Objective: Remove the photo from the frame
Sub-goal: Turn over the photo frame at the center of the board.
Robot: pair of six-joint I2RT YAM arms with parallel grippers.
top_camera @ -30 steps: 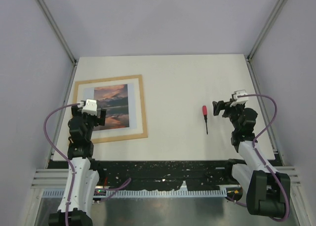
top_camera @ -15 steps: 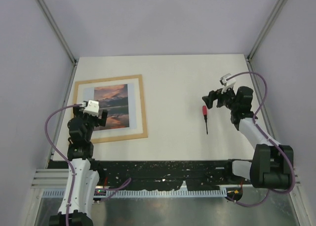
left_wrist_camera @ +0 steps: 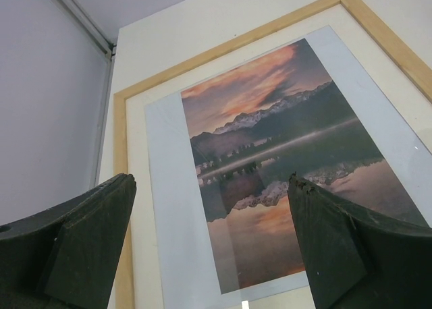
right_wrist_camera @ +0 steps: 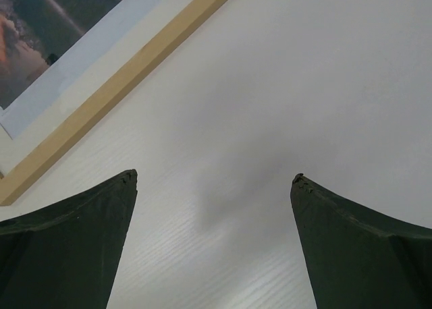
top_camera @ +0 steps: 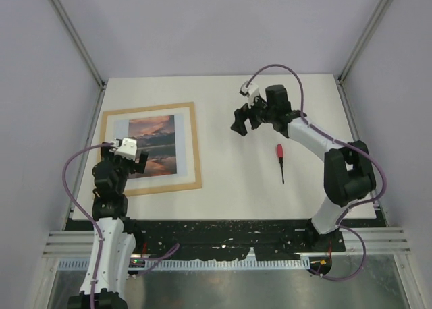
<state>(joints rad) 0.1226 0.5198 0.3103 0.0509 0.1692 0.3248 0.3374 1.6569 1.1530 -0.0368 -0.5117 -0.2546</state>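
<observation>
The frame (top_camera: 196, 146), thin light wood strips, lies flat at the table's left. The photo (top_camera: 155, 144), an orange sunset with dark mountains and a pale border, sits inside it face up. My left gripper (top_camera: 128, 162) hovers open over the photo's near end. In the left wrist view the photo (left_wrist_camera: 270, 160) and the frame (left_wrist_camera: 229, 49) show between the wide-apart fingers of the left gripper (left_wrist_camera: 210, 179). My right gripper (top_camera: 244, 125) is open over bare table, right of the frame. Its wrist view shows the frame (right_wrist_camera: 121, 83) and the photo's corner (right_wrist_camera: 40, 39) beyond the right gripper (right_wrist_camera: 214, 177).
A small red-handled screwdriver (top_camera: 280, 154) lies on the white table (top_camera: 243, 181), right of centre, near the right arm's forearm. Grey walls and metal posts close in the table on three sides. A black rail runs along the near edge.
The right arm has swung from the table's right side, past the screwdriver, leftward and farther back toward the frame. The left gripper has hardly moved. Both grippers stayed open.
</observation>
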